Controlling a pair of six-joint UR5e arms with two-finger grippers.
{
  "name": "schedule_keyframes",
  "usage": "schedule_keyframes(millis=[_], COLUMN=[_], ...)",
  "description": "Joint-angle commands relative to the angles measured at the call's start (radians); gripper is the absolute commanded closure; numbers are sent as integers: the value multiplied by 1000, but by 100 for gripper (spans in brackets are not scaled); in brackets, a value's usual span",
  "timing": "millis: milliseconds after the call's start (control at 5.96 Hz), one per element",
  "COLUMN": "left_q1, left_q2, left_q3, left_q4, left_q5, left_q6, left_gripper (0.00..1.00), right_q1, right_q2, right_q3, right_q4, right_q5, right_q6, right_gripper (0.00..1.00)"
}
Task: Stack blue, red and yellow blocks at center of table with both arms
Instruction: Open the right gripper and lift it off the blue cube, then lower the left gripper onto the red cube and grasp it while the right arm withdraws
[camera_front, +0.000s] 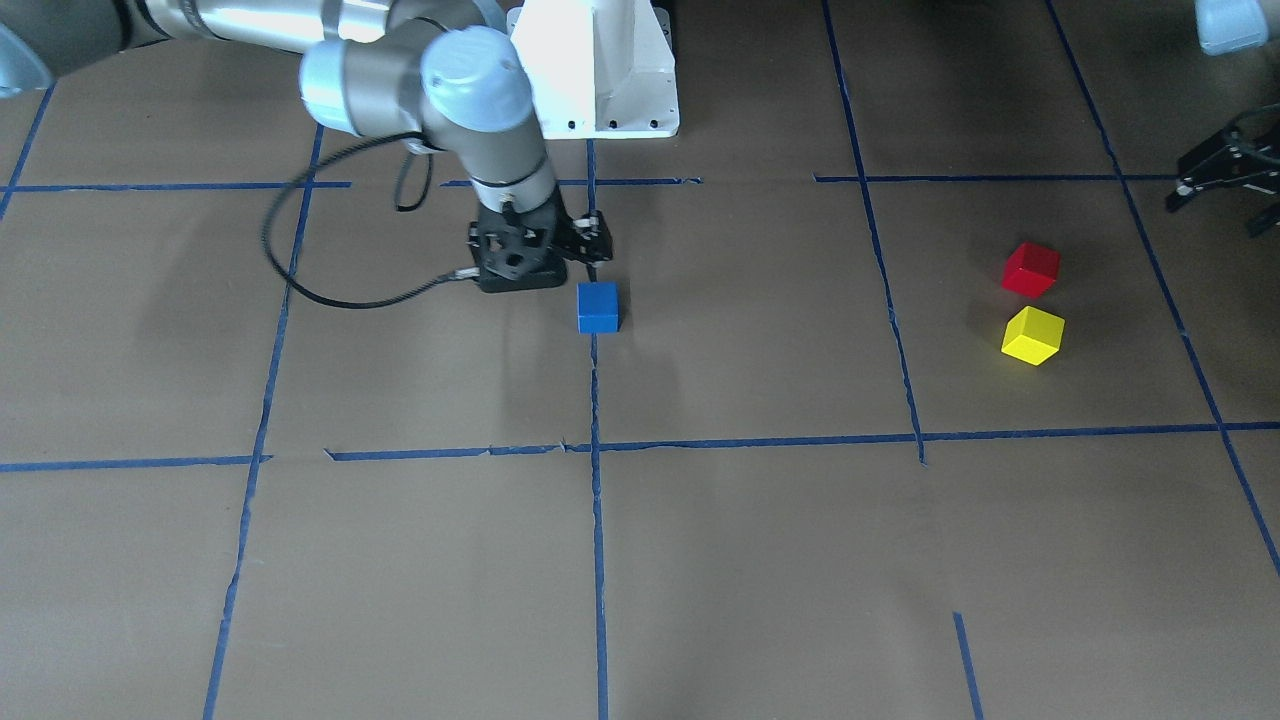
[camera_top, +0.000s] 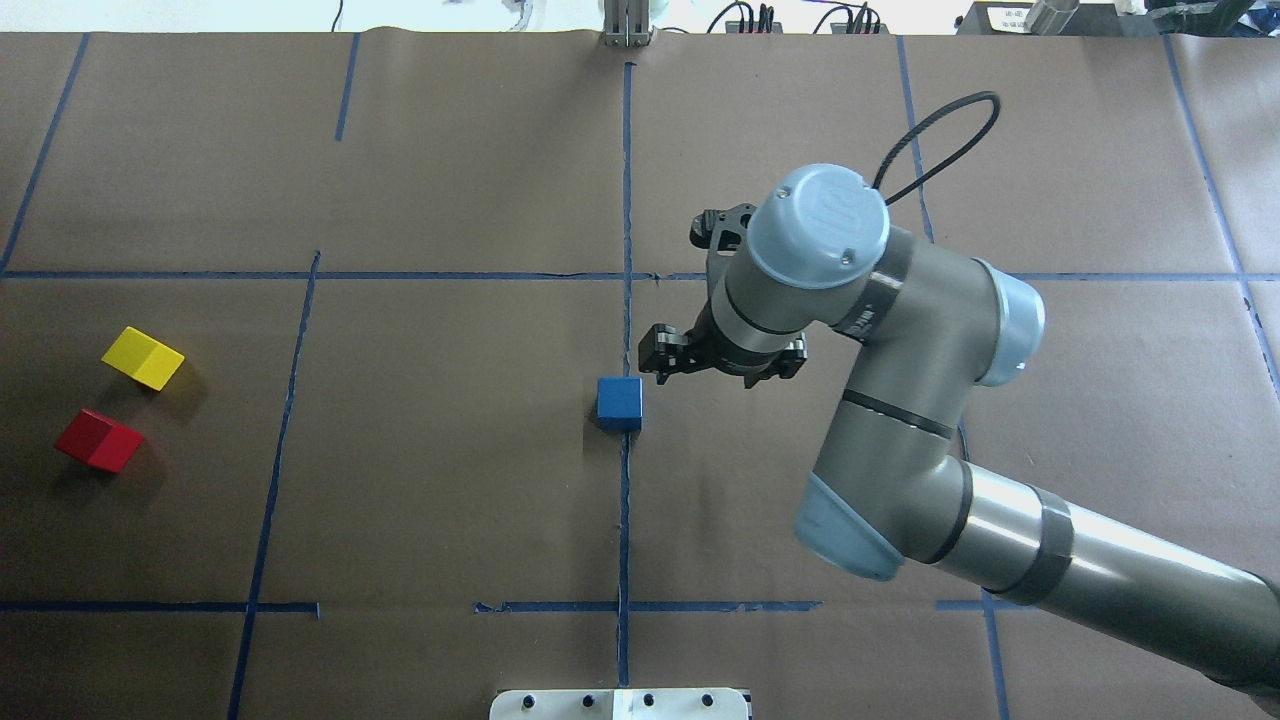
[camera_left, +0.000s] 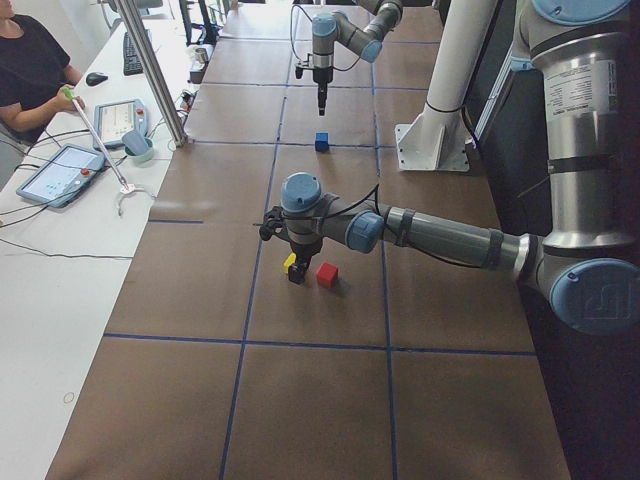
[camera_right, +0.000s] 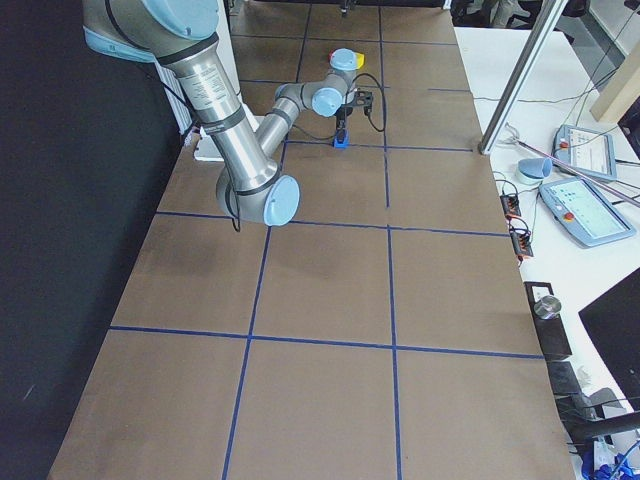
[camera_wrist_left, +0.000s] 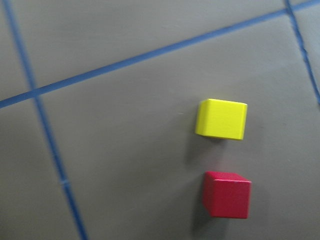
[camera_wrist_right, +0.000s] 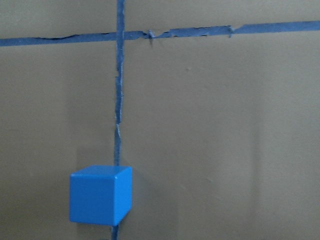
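The blue block (camera_front: 598, 307) (camera_top: 619, 402) rests on the centre tape line; it also shows low left in the right wrist view (camera_wrist_right: 100, 195). My right gripper (camera_top: 722, 365) (camera_front: 540, 250) hovers just beside and above it, open and empty. The red block (camera_front: 1031, 268) (camera_top: 98, 440) and the yellow block (camera_front: 1033, 335) (camera_top: 143, 357) lie side by side, slightly apart, on my left side. The left wrist view shows the yellow block (camera_wrist_left: 221, 119) and the red block (camera_wrist_left: 227, 194). My left gripper (camera_front: 1225, 195) hangs above that area, open and empty.
The table is covered in brown paper (camera_top: 450, 480) with a grid of blue tape lines (camera_top: 625, 520). The white robot base (camera_front: 597, 70) stands at the near edge. An operator and tablets (camera_left: 60, 170) sit on a side table beyond the far edge.
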Motion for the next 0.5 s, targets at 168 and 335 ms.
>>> schedule_keyframes(millis=[168, 335], left_q1=[196, 210], left_q2=[0, 0], left_q3=[12, 43], left_q4=[-23, -62], left_q5=[145, 177], left_q6=[-152, -205], left_gripper=[0, 0], right_q1=[11, 8], right_q2=[-75, -78], right_q3=[59, 58], right_q4=[9, 9], right_q5=[3, -5], right_q6=[-37, -37], right_gripper=[0, 0])
